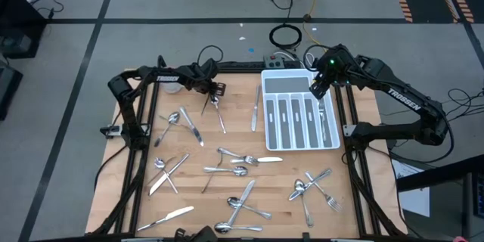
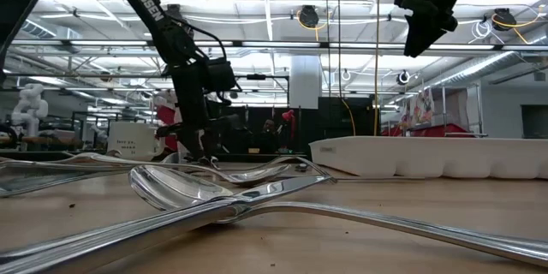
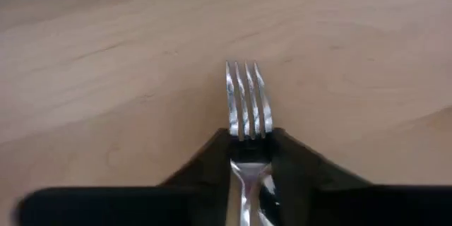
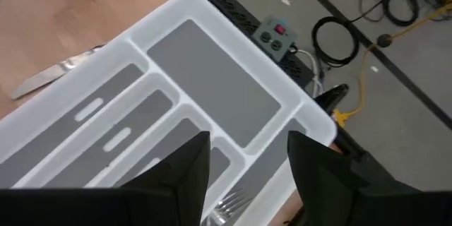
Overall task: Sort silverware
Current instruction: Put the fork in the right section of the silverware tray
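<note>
Spoons (image 2: 184,190) lying crossed on the wooden surface (image 1: 227,212) fill the front of the low view, so loose silverware (image 1: 238,170) is scattered over most of the surface. Left pincer (image 3: 248,157) is down near the far edge, toward the left corner, fingers closed around the neck of a fork (image 3: 246,102) with the tines sticking out flat against the wood. Right pincer (image 4: 247,159) hangs above the white tray (image 1: 266,113) by the far right corner, fingers apart and holding nothing. One fork (image 4: 227,206) already sits in the tray's outer slot, and a knife (image 1: 255,110) lies just beside the tray's left wall.
</note>
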Tool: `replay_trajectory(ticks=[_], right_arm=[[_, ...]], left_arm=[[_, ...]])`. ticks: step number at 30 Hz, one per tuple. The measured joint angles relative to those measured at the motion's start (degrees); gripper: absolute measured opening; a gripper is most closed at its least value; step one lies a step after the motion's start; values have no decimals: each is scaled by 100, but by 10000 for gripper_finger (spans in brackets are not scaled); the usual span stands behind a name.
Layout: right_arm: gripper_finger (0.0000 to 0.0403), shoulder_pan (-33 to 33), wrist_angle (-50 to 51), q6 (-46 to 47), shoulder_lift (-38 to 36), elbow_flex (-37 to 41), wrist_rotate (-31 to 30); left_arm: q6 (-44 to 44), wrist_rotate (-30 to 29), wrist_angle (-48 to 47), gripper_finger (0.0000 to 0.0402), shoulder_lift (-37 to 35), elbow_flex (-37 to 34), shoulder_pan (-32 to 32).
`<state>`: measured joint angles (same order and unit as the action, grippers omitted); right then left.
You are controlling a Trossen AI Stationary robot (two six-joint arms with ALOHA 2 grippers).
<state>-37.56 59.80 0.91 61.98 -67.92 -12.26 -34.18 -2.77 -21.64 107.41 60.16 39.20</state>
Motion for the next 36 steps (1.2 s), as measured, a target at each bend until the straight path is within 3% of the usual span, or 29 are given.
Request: replay_trajectory(ticks=[2, 4, 11, 17, 23, 28, 36], right_arm=[[176, 0, -1, -2, 0, 2, -11], [168, 0, -11, -6, 0, 2, -71], [138, 0, -129, 107, 0, 4, -145], [132, 0, -632, 293, 0, 4, -83], [130, -40, -1239, 555, 2, 4, 326], [130, -74, -1688, 812, 2, 7, 805], [130, -72, -2999, 1256, 2, 9, 2470]], left_arm=[[16, 37, 22, 30, -109, -3, -24], [42, 69, -12, 12, -208, -19, -15], [-1, 97, -105, 7, -580, -24, -55], [-3, 503, 124, 7, -1346, 56, -206], [40, 1628, 2013, 7, -2240, 81, -407], [-74, 2523, 3742, 7, -2542, 87, -572], [-311, 3578, 5424, 6, -2398, 87, -930]])
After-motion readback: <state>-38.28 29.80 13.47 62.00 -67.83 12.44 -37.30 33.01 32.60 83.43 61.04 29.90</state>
